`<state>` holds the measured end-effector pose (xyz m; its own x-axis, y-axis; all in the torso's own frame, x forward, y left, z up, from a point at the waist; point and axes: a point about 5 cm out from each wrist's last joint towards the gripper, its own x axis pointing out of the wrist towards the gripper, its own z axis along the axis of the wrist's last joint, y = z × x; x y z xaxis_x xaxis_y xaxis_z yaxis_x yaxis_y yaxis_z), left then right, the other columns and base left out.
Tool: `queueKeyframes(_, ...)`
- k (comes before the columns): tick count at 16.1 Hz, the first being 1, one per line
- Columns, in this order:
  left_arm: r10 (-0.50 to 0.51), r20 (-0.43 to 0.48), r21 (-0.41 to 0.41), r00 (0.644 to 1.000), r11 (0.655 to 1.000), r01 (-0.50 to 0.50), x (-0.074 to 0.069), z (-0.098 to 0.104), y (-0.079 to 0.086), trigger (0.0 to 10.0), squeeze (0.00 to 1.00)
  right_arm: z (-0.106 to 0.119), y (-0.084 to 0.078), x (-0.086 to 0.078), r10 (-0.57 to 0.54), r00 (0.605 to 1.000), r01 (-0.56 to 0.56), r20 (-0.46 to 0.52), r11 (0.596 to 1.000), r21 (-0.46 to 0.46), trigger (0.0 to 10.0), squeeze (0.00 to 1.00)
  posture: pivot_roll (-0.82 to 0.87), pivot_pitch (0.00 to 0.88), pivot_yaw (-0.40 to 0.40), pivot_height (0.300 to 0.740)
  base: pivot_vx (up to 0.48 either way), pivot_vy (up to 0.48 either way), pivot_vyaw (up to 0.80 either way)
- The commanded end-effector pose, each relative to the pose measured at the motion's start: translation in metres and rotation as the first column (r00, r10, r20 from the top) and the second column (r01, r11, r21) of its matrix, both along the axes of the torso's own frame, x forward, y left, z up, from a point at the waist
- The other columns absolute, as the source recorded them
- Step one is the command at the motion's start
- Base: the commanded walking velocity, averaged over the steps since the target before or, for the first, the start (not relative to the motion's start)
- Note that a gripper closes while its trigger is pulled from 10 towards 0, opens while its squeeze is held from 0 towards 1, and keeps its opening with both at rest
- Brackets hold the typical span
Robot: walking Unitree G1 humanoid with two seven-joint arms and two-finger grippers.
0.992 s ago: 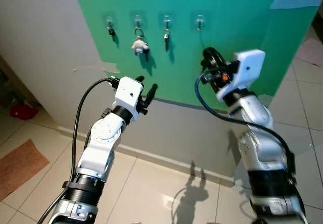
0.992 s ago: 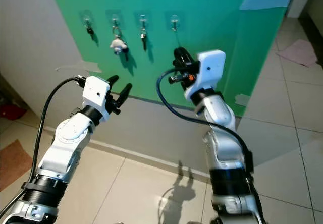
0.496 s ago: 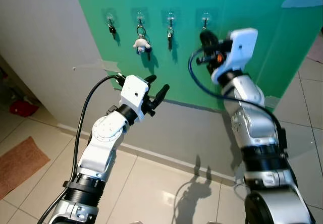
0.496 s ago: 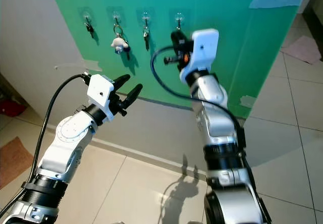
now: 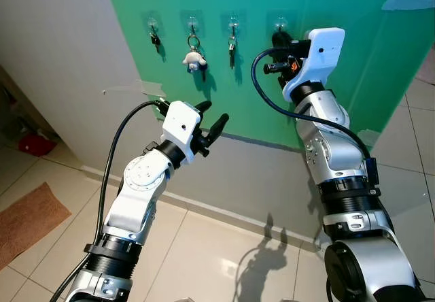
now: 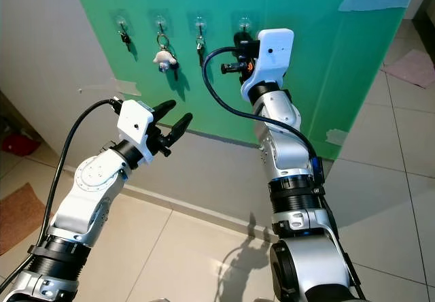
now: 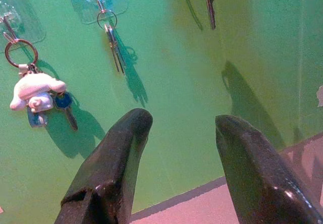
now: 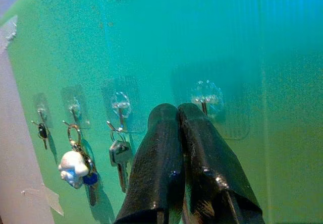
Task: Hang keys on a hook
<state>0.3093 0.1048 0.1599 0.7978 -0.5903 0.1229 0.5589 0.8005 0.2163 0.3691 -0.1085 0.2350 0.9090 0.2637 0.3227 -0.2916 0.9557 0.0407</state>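
While three hooks already carry keys, the right claw [image 5: 279, 40], pressed shut, contents indiscernible, is raised at the fourth hook [image 8: 206, 97]; hanging judged unfinished; left claw [image 5: 212, 115] gapes empty at 9 o'clock.

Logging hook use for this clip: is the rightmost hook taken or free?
Cannot tell. The right gripper, fingers pressed together, is right at the rightmost hook; no key shows hanging from it, but the fingers hide what lies below.
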Motion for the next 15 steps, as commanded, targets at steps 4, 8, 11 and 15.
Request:
queueKeyframes(4,0.009,0.002,0.014,1.0,1.0,-0.009,0.002,0.002,0.003,10.0,0.0,0.011,0.008,0.007,0.019,0.999,-0.019,0.027,1.0,0.023,10.0,0.0,-0.09,0.0,0.138,0.74,0.0,0.0,0.0)
queueKeyframes(8,0.01,0.003,0.014,1.0,1.0,-0.01,0.001,0.003,0.005,10.0,0.0,0.015,0.009,0.012,0.028,0.999,-0.029,0.034,0.999,0.027,10.0,0.0,-0.09,0.0,0.135,0.74,0.0,0.0,0.0)
queueKeyframes(11,0.015,0.001,0.014,1.0,1.0,-0.015,0.0,0.002,0.006,10.0,0.0,0.014,0.009,0.017,0.003,1.0,-0.003,0.023,1.0,0.01,10.0,0.0,-0.08,0.0,0.125,0.74,0.0,0.0,0.0)
queueKeyframes(15,0.027,-0.002,0.013,1.0,1.0,-0.027,-0.002,0.001,0.008,10.0,0.0,0.007,-0.003,0.024,-0.102,0.994,0.102,-0.025,0.995,-0.011,10.0,0.0,-0.07,0.0,0.113,0.74,0.0,0.0,0.0)
